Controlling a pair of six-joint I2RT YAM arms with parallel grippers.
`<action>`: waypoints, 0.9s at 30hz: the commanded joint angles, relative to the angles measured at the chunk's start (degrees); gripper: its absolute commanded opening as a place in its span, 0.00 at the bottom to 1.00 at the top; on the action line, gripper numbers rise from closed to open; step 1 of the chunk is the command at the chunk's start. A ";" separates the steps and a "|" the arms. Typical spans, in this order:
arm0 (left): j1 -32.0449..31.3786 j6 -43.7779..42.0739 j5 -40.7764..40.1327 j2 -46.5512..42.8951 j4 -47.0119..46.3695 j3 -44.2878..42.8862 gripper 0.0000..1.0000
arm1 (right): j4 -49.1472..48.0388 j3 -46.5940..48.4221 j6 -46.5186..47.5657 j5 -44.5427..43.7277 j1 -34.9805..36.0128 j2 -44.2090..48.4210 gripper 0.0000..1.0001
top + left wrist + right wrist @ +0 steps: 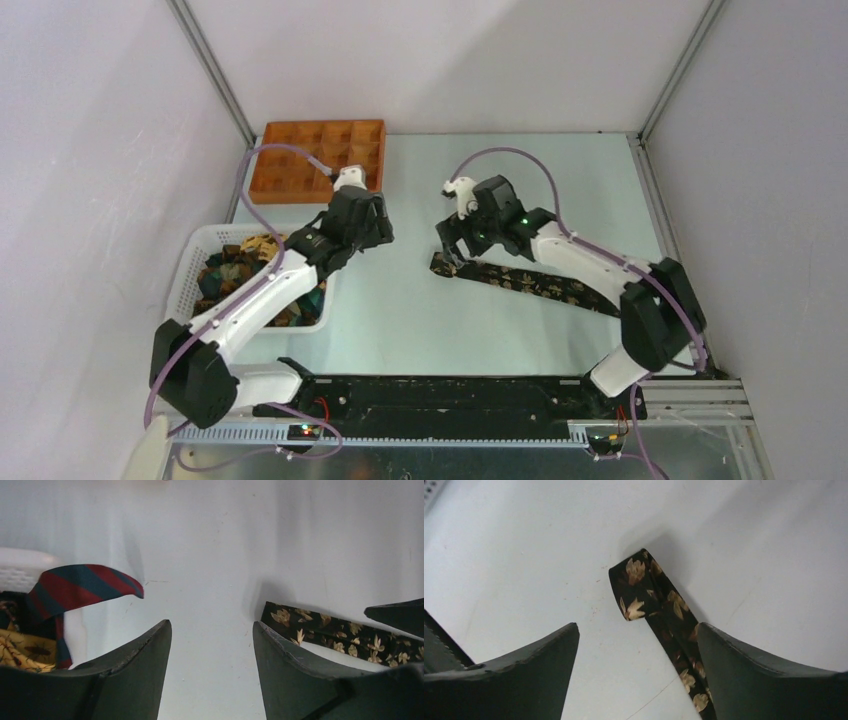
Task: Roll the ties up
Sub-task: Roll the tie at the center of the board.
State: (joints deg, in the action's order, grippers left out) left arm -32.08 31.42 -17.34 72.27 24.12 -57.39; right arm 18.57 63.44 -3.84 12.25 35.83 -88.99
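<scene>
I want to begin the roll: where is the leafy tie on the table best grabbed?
Likely at the folded end of the tie, from straight above, jaws across its narrow width: that end is doubled over, the rest lies flat.

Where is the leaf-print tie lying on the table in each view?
Top external: leaf-print tie right of centre, slanting toward lower right.
Left wrist: tie at right edge, mid-height.
Right wrist: tie at centre, running to bottom edge.
Shared landmark: its folded end on the pale table.
</scene>
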 commanded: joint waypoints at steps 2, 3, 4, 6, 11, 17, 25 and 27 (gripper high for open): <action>4.46 4.11 0.74 -6.22 -3.86 4.46 0.67 | 5.49 10.99 14.64 2.89 1.60 -8.43 0.94; 4.95 4.33 1.02 -6.72 -3.97 4.91 0.68 | 6.30 12.44 16.40 3.00 2.02 -10.77 0.95; 5.69 4.43 1.18 -7.63 -4.12 5.62 0.68 | 7.80 14.97 17.15 2.85 2.21 -11.91 0.96; 6.59 4.66 1.74 -8.61 -4.30 6.38 0.68 | 10.33 18.87 19.19 2.49 2.72 -15.13 0.97; 7.47 4.71 2.46 -9.37 -4.53 6.69 0.68 | 16.78 26.59 23.08 3.93 3.66 -22.70 0.97; 8.21 4.70 2.96 -9.57 -4.85 6.75 0.68 | 18.04 27.13 24.57 2.87 5.42 -26.44 0.97; 8.42 4.79 3.53 -9.44 -5.02 7.00 0.68 | 16.75 24.90 25.10 1.68 5.65 -28.87 0.97; 8.47 4.79 3.58 -9.36 -4.98 6.94 0.68 | 16.81 24.94 25.23 1.15 5.65 -29.57 0.97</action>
State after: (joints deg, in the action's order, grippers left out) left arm -24.18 35.16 -14.52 64.38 21.21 -50.57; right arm 35.51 88.60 20.12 14.61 41.60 -116.90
